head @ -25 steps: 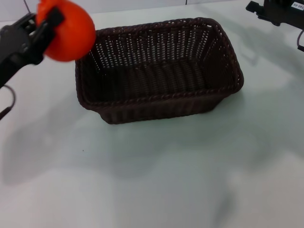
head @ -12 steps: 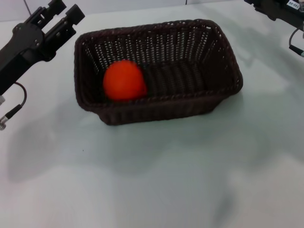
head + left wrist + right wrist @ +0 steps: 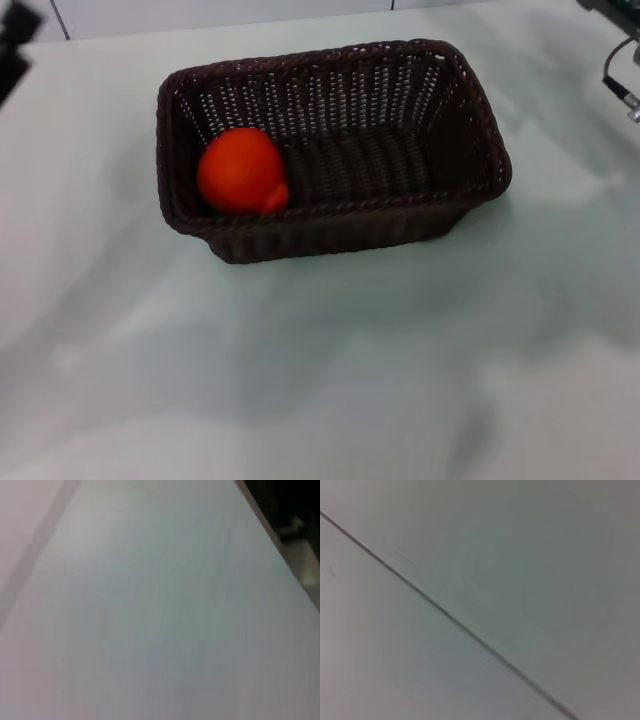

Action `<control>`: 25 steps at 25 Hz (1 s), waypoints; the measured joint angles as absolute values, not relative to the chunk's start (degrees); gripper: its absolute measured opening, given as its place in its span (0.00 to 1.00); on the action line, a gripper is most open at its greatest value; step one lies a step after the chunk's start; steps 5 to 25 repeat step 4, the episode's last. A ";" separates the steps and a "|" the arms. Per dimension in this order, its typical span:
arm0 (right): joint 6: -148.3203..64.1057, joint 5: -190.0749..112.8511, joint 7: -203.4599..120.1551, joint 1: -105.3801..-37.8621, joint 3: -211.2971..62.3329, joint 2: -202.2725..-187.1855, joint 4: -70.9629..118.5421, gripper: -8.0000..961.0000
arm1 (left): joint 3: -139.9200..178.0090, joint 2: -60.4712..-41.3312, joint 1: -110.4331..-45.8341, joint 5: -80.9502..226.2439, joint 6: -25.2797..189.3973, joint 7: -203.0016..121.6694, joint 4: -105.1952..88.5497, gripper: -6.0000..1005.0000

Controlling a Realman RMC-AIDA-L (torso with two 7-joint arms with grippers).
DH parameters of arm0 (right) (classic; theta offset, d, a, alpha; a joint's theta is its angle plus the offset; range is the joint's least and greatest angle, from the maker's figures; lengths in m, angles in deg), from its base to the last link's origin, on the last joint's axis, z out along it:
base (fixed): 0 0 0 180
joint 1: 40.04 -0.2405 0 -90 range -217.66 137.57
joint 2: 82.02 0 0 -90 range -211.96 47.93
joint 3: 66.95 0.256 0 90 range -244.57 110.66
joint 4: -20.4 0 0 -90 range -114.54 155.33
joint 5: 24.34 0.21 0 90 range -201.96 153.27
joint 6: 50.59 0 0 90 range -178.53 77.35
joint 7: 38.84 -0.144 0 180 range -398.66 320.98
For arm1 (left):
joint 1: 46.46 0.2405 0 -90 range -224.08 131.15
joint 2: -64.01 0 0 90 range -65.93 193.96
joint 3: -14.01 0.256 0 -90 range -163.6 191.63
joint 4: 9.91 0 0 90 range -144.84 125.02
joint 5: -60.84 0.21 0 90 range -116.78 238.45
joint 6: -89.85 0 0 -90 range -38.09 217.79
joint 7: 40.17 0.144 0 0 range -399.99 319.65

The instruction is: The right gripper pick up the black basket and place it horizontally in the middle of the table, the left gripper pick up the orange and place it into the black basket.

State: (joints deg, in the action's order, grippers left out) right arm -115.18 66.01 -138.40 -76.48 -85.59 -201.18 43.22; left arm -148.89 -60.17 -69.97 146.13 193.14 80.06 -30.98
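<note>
The black basket (image 3: 400, 215) stands lengthwise across the middle of the white table (image 3: 320, 380) in the head view. The orange (image 3: 238, 170) rests inside it at its left end, against the front wall. Only a black part of my left gripper (image 3: 14, 45) shows, at the far left corner, well clear of the basket. Of my right arm only a black part and a cable with a silver fitting (image 3: 622, 92) show at the far right edge; its gripper is out of view. The wrist views show mostly bare white surface.
A pale wall runs along the table's far edge (image 3: 220, 15). The left wrist view shows the table's edge with dark space beyond it (image 3: 280, 515). The right wrist view shows a thin dark seam (image 3: 445, 610).
My left gripper let go of the orange, which dropped into the basket and settled at its left end. Both arms have drawn back towards the far corners, almost out of the head view.
</note>
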 joint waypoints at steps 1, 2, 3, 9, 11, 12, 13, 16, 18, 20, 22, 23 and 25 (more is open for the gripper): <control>-115.17 68.40 -135.75 -76.38 -85.56 -201.24 42.57 0.92 | -148.95 -60.21 -68.81 143.93 194.00 82.40 -29.79 0.89; -115.20 70.75 -132.97 -76.31 -85.55 -201.27 41.89 0.92 | -148.96 -60.23 -67.61 141.47 194.96 85.10 -28.36 0.89; -115.31 72.92 -130.19 -76.26 -85.54 -201.27 41.19 0.92 | -149.00 -60.21 -66.52 139.10 195.82 87.20 -26.99 0.89; -115.46 75.20 -126.74 -76.23 -85.54 -201.27 40.48 0.92 | -149.03 -60.22 -65.04 135.80 196.92 89.72 -25.15 0.89; -115.46 75.20 -126.74 -76.23 -85.54 -201.27 40.48 0.92 | -149.03 -60.22 -65.04 135.80 196.92 89.72 -25.15 0.89; -115.46 75.20 -126.74 -76.23 -85.54 -201.27 40.48 0.92 | -149.03 -60.22 -65.04 135.80 196.92 89.72 -25.15 0.89; -115.46 75.20 -126.74 -76.23 -85.54 -201.27 40.48 0.92 | -149.03 -60.22 -65.04 135.80 196.92 89.72 -25.15 0.89; -115.46 75.20 -126.74 -76.23 -85.54 -201.27 40.48 0.92 | -149.03 -60.22 -65.04 135.80 196.92 89.72 -25.15 0.89; -115.46 75.20 -126.74 -76.23 -85.54 -201.27 40.48 0.92 | -149.03 -60.22 -65.04 135.80 196.92 89.72 -25.15 0.89; -115.46 75.20 -126.74 -76.23 -85.54 -201.27 40.48 0.92 | -149.03 -60.22 -65.04 135.80 196.92 89.72 -25.15 0.89; -115.46 75.20 -126.74 -76.23 -85.54 -201.27 40.48 0.92 | -149.03 -60.22 -65.04 135.80 196.92 89.72 -25.15 0.89; -115.46 75.20 -126.74 -76.23 -85.54 -201.27 40.48 0.92 | -149.03 -60.22 -65.04 135.80 196.92 89.72 -25.15 0.89; -115.46 75.20 -126.74 -76.23 -85.54 -201.27 40.48 0.92 | -149.03 -60.22 -65.04 135.80 196.92 89.72 -25.15 0.89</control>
